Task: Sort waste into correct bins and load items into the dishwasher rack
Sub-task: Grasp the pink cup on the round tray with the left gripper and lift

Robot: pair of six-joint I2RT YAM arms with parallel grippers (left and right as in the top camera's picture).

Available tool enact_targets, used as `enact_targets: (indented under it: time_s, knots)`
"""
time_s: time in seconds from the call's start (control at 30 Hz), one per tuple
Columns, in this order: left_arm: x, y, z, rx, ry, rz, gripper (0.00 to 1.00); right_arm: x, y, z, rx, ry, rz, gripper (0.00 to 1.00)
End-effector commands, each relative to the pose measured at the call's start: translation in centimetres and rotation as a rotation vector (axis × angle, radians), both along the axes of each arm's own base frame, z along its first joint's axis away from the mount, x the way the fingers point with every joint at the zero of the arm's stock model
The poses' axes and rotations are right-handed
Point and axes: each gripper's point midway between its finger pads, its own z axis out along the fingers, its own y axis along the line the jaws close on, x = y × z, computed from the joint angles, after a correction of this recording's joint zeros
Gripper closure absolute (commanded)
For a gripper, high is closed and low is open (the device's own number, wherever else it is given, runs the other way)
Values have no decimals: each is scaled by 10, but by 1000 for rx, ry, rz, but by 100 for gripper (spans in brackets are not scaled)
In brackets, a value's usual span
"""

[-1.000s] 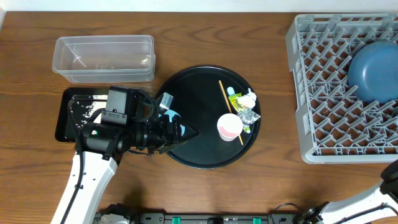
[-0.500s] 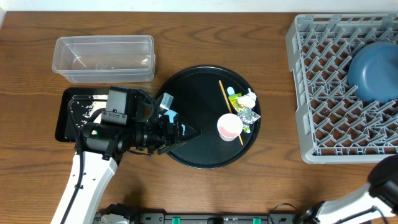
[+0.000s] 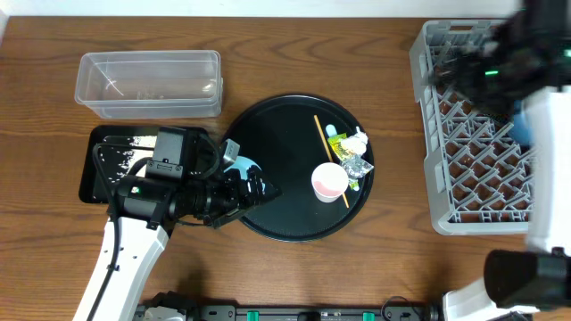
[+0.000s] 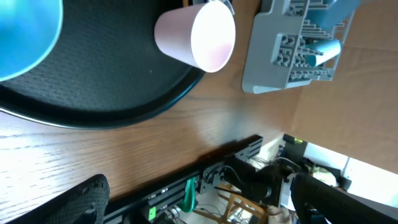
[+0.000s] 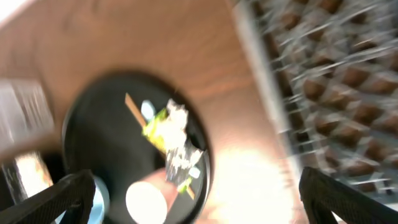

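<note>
Because both of my hands are empty at this moment, nothing is being carried. At the far left sits the clear plastic tub (image 3: 147,82), and nearer, the shallow black rectangular tray (image 3: 103,169), partly hidden under my left arm. I take both for bins, set within that arm's reach. My left gripper (image 4: 199,185) hovers low over the left edge of the large round black tray (image 3: 285,125), fingers spread wide with nothing between them. The light blue bowl (image 3: 239,167) rests on that tray just beside the gripper, clear of both fingers. Toward the tray's right side the thin stick (image 3: 323,138), the pink cup (image 3: 329,181) with its mouth up, the crumpled wrappers (image 3: 350,162) and the white tissue wad (image 3: 358,138) lie bunched together, probably not yet sorted. On the right stands the grey dishwasher rack (image 3: 464,178). My right gripper (image 5: 196,183) is raised above it, fingers fully apart and holding nothing, though its view is blurred. A sliver of the dark blue plate (image 3: 520,123) shows in the rack beneath that arm, likely loaded there.
</note>
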Motion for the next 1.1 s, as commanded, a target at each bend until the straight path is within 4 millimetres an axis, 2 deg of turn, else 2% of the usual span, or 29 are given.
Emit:
enact_targets:
  time_s: [0.0, 0.1, 0.23, 0.4, 0.47, 0.63, 0.77, 0.9, 1.07]
  knots:
    - [9, 4, -2, 32, -15, 34, 6, -4, 34, -20, -5, 54, 108, 1]
    - [22, 2, -5, 36, -16, 77, 9, -7, 51, -21, 3, 60, 150, 1]
    - [32, -22, -16, 42, -22, 33, 11, -11, 61, -19, 49, 70, 161, 1]
    - [39, -61, -52, 152, -24, -15, 10, -20, 53, -23, 16, 112, 146, 1]
    - [43, -69, -66, 203, -25, 7, 10, -25, 48, -26, -17, 132, 152, 1]
    - [52, -61, -101, 396, -46, 70, 10, -34, 34, -30, -90, 174, 139, 1]
    - [49, -72, -124, 443, -31, 41, 10, -34, 34, -30, -91, 176, 139, 1]
    - [53, -87, -137, 425, -20, 57, 10, -36, 34, -32, -92, 186, 140, 1]
    - [62, -101, -142, 385, -31, 88, 10, -40, 32, -45, -103, 217, 161, 1]
